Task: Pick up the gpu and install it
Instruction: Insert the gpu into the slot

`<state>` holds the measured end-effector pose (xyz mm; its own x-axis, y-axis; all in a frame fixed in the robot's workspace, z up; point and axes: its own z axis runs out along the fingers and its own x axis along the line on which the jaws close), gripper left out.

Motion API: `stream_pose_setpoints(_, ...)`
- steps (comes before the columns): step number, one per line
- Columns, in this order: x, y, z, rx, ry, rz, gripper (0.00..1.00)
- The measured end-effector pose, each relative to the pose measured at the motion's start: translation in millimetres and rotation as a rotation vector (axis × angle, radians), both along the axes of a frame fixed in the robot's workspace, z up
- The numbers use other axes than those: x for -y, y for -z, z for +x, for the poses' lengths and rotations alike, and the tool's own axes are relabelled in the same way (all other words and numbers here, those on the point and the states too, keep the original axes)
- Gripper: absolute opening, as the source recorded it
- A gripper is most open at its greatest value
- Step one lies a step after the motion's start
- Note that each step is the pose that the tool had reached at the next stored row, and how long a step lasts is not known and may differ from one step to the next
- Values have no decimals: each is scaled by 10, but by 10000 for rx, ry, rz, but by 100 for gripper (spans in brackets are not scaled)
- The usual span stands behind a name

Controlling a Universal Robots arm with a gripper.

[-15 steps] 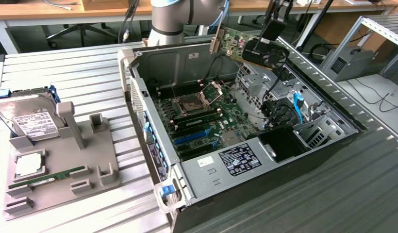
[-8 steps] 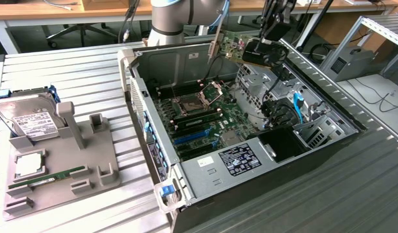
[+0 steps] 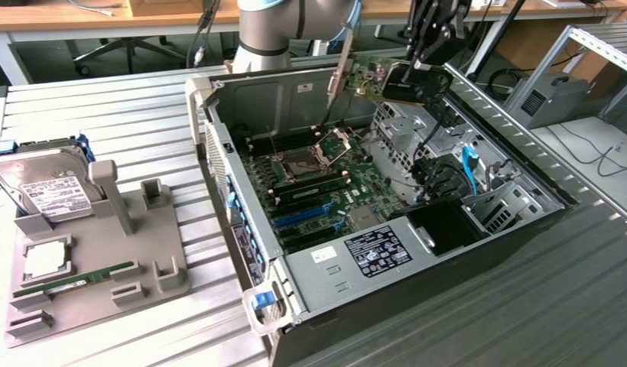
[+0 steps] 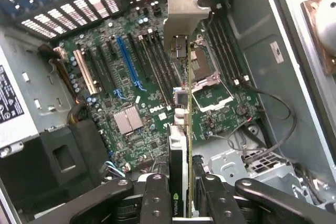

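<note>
Clamped edge-on in the gripper, jaws closed partway onto its faces: gpu. Hanging above the open case, clear of the motherboard.

Printed in white on the motherboard, beside the silver heatsink: "DELL". Stamped on the thin edge of the gpu: the green NVIDIA eye logo. Too small to read: print on the power supply and the hard drive.
</note>
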<state>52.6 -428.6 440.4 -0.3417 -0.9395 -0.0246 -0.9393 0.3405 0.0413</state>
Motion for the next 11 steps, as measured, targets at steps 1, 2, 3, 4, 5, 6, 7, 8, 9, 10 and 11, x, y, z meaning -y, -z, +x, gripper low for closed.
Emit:
stream_pose_setpoints(1, 0, 0, 0, 0, -250, 0, 27)
stream_pose_setpoints(2, 0, 0, 0, 0, -616, 0, 27)
stream_pose_setpoints(3, 0, 1, 0, 0, -801, 0, 27)
stream_pose_setpoints(4, 0, 1, 0, 0, -987, 0, 27)
stream_pose_setpoints(5, 0, 1, 0, 0, -1171, -1, 27)
stream_pose_setpoints(6, 0, 1, 0, 0, -1352, 0, 27)
stream_pose_setpoints(7, 0, 1, 0, 0, -1536, 0, 27)
stream_pose_setpoints(8, 0, 1, 0, 0, -1717, 0, 27)
stream_pose_setpoints(9, 0, 1, 0, 0, -1946, 0, 27)
stream_pose_setpoints(10, 0, 2, 0, 0, -2141, 0, 27)
stream_pose_setpoints(11, 0, 2, 0, 0, -2381, 0, 27)
